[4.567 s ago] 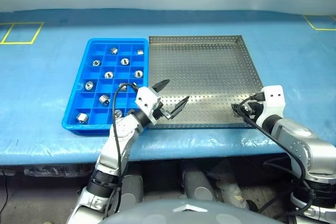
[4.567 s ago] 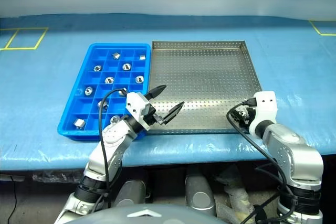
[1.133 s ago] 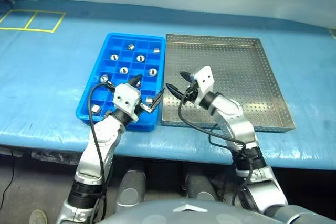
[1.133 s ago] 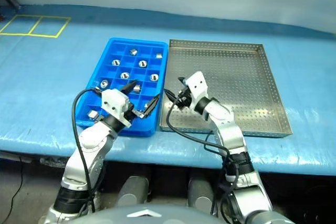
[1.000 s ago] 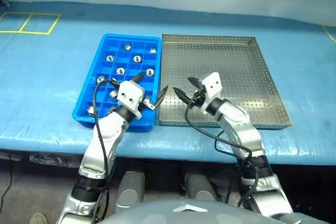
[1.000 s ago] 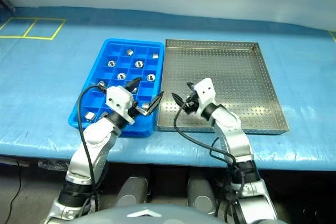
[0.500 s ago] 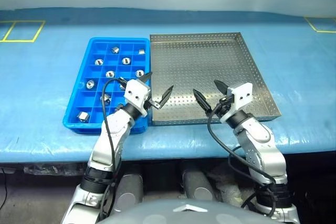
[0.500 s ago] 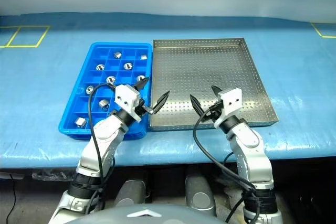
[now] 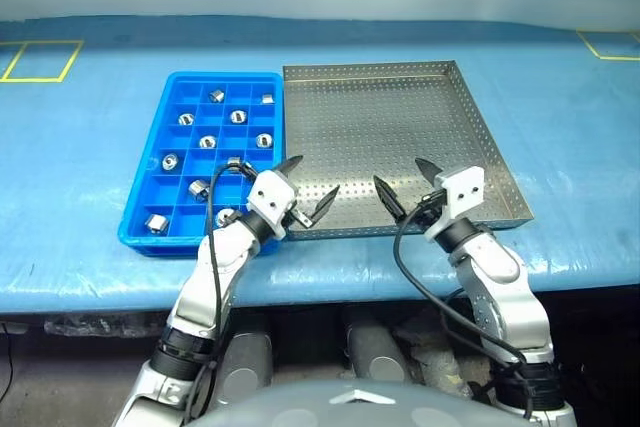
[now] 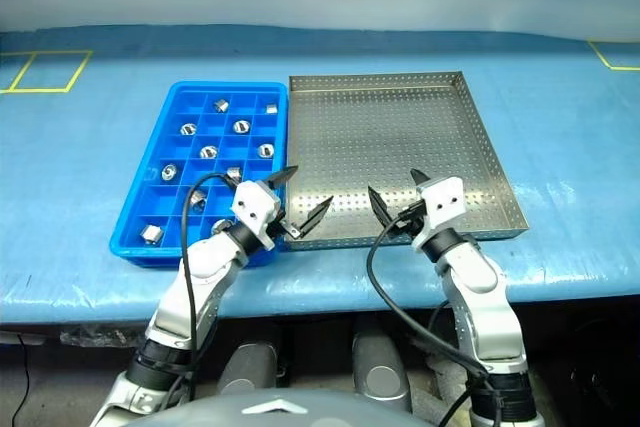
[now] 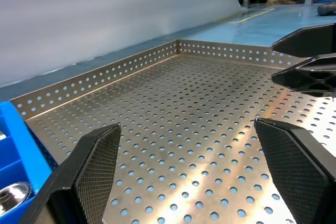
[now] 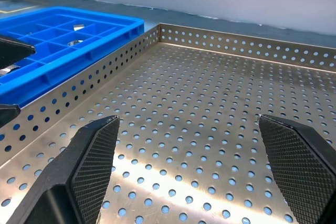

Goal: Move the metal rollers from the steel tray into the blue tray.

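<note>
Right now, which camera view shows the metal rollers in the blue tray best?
The left eye view: the metal rollers lie spread over the blue tray compartments. The right eye view shows the same. Each wrist view catches only a few, at its edge.

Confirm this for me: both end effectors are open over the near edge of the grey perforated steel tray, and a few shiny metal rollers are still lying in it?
Not quite. The grey perforated steel tray holds no rollers; the shiny metal rollers sit in the bright blue compartment tray, as the left eye view shows. Left end effector and right end effector are open.

steel tray (image 9: 400, 122): perforated metal, dull sheen
blue tray (image 9: 150, 162): glossy plastic
metal rollers (image 9: 208, 142): shiny metal
counter (image 9: 80, 147): smooth blue sheet
pincer fingers (image 12: 86, 166): matt black, knurled
</note>
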You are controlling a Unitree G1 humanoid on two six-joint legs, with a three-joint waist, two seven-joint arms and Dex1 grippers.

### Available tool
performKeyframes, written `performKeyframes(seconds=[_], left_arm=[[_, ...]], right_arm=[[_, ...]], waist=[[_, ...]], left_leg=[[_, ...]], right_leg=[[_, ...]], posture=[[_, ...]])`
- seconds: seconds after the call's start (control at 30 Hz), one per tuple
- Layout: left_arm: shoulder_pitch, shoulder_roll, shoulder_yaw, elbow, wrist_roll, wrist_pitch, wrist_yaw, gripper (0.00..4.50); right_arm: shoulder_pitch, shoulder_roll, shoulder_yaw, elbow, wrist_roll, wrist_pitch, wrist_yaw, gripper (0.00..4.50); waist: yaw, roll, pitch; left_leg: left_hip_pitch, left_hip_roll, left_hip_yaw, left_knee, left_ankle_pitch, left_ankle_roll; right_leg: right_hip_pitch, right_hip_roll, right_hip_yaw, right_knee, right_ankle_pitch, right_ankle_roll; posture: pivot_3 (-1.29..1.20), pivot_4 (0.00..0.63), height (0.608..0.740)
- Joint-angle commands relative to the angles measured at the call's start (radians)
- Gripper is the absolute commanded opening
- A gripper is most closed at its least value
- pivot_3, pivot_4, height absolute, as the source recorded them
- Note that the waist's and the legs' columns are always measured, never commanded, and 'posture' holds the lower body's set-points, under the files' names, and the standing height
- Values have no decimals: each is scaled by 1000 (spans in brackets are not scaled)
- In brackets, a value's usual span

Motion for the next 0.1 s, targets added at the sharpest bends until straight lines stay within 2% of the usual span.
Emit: performKeyframes(seconds=[0.03, 0.1], left_arm=[[-2, -11, 33, -14, -32, -30, -1, 4500], [-3, -18, 46, -22, -45, -21, 5, 4500]], right_arm=[[-15, 8, -13, -39, 23, -29, -2, 4458], [-11, 11, -14, -40, 29, -35, -3, 4458]], waist=[[0, 0, 0], [0, 0, 0]], left_leg=[[0, 0, 0, 0, 0, 0], [0, 0, 0, 0, 0, 0]], right_leg=[[0, 0, 0, 0, 0, 0], [0, 0, 0, 0, 0, 0]], posture=[[-115, 150, 740], [-112, 150, 740]])
